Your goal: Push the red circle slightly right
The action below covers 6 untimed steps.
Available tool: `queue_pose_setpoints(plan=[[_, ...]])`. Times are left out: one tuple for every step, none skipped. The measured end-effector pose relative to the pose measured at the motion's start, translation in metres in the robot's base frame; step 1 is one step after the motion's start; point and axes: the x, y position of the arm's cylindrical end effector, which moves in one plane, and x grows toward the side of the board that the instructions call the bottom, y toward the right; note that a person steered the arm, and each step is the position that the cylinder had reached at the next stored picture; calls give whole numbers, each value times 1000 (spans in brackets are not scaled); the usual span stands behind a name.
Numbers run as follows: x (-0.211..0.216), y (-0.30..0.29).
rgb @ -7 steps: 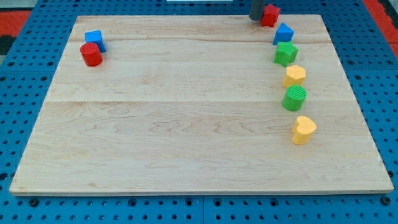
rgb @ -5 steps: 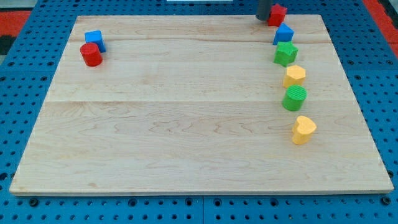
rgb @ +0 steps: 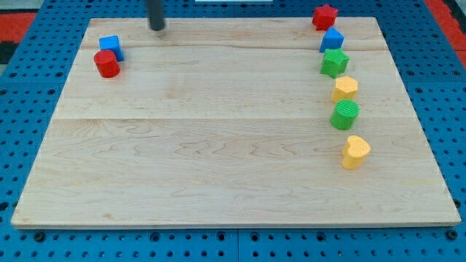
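My tip (rgb: pixel 157 28) (a bare rod, holding nothing) stands at the board's top, right of the red circle (rgb: pixel 107 64).

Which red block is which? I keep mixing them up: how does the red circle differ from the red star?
The red circle is a round cylinder; the red star has pointed edges. The circle sits at the view's upper left, touching a blue cube; the star sits at the top right, heading a column above a blue block. My tip is nearer the circle. Both are red and similar in size.
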Motion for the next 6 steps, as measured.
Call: queue_pose_setpoints(plan=[[16,-70],[42,-98],[45,-96],[74,-115],[94,-89],[110,-56]])
